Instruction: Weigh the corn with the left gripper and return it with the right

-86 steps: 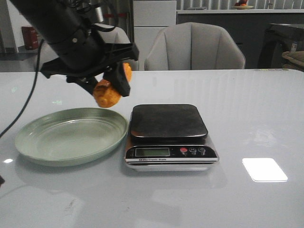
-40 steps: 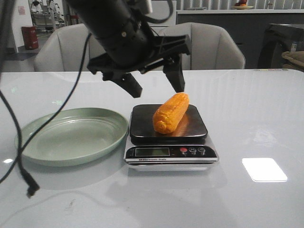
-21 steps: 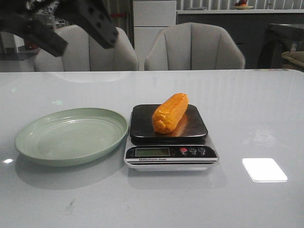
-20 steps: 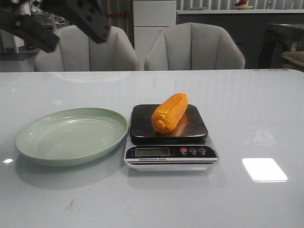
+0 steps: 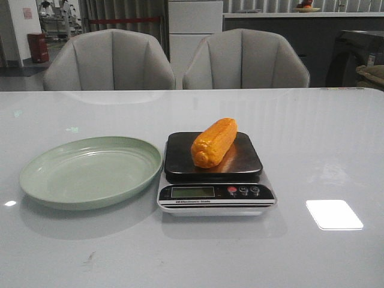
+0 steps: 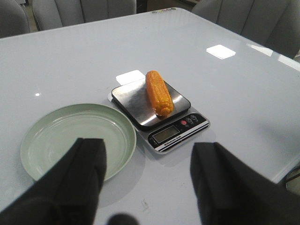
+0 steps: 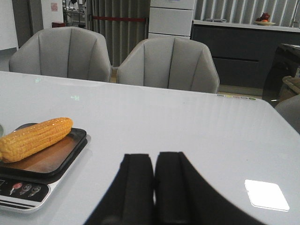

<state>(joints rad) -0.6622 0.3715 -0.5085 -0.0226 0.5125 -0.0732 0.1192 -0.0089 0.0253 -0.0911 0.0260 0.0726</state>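
Observation:
The orange-yellow corn [image 5: 214, 141] lies alone on the black pan of the kitchen scale [image 5: 240, 159], slanting from front left to back right. It also shows in the left wrist view [image 6: 158, 92] and the right wrist view [image 7: 35, 138]. My left gripper [image 6: 150, 154] is open and empty, high above the table on the near side of the plate and scale. My right gripper [image 7: 154, 159] is shut and empty, high over the table to the right of the scale. Neither gripper shows in the front view.
An empty green plate [image 5: 36, 180] sits left of the scale, its rim close to the scale's side; it also shows in the left wrist view [image 6: 33, 136]. Grey chairs [image 5: 243, 60] stand behind the table's far edge. A bright light patch [image 5: 333, 214] lies on the tabletop right of the scale.
My left gripper carried the corn from above the plate to the scale, let it go, then rose up and left out of the front view. The corn stays still on the pan.

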